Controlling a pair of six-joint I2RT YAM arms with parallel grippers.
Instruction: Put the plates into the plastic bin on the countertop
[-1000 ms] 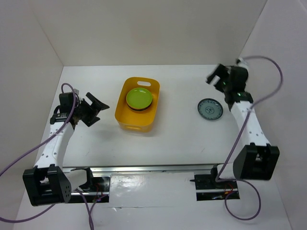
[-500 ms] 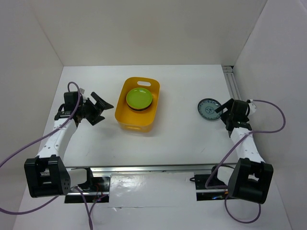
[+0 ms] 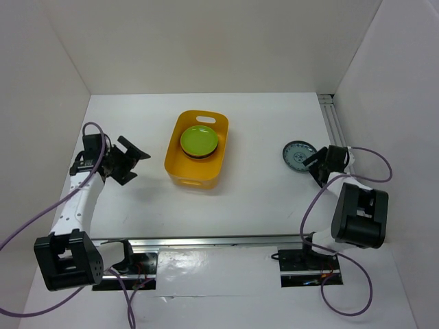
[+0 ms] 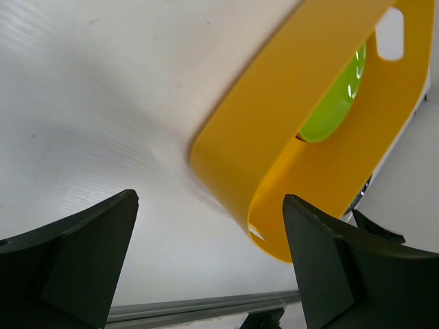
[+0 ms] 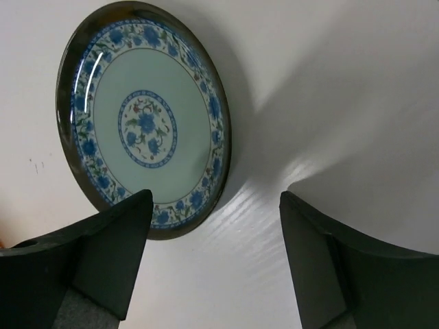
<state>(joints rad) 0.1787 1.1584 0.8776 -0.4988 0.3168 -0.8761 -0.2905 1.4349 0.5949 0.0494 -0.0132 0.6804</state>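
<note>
At the near edge of the countertop (image 3: 254,199), behind the metal rail (image 3: 206,241), both arm bases are sitting bolted side by side. The right arm is folding down tightly over its base near the right edge, its wrist lying low and pointing left. The right gripper (image 3: 315,166) is standing wide apart with nothing between its fingers; in the wrist view, the right gripper (image 5: 215,199) is hovering just beside the near rim of the blue-patterned plate (image 5: 144,127), not touching it. That blue-patterned plate (image 3: 300,155) is lying flat on the counter toward the right edge, well apart from the bin.

The left arm is reaching away from its base along the left edge, with a purple cable (image 3: 41,219) looping beside it. The left gripper (image 3: 132,161) is pointing right, fully spread and gripping nothing. Its wrist view is showing the left gripper (image 4: 209,205) facing the yellow-orange plastic bin (image 4: 295,103).

The bin (image 3: 192,179) is sitting mid-counter, slot handle at its far end. A lime green plate (image 3: 199,140) is resting inside, topping a darker stack.
</note>
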